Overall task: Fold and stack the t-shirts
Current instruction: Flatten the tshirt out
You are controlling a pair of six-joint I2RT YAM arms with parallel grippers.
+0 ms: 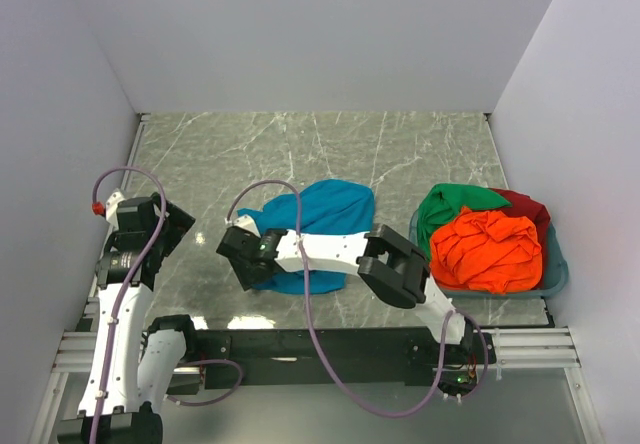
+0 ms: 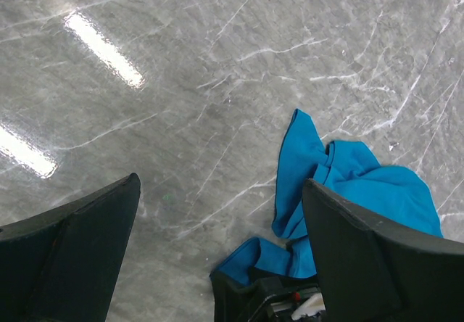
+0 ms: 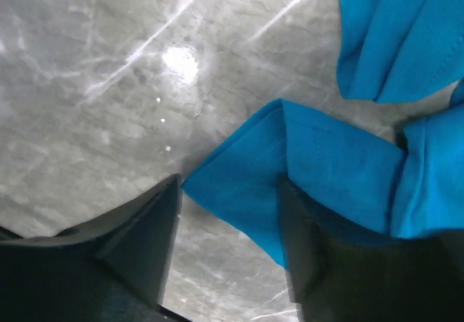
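The left claw (image 2: 221, 191) stands wide, with nothing in it, over bare table (image 2: 217, 61). To its right lies the blue shirt (image 1: 335, 214), crumpled on the table. The right claw (image 3: 225, 191) sits low at that shirt's near left edge, half wide, with a flat corner of the cloth between its fingers; no pinch shows. Well to the right of this claw is a basket (image 1: 558, 272) holding an orange shirt (image 1: 487, 249) on top, a green shirt (image 1: 455, 204) behind it and a dark red shirt (image 1: 530, 209) at the far right. The right arm covers the blue shirt's middle; the basket's floor is buried.
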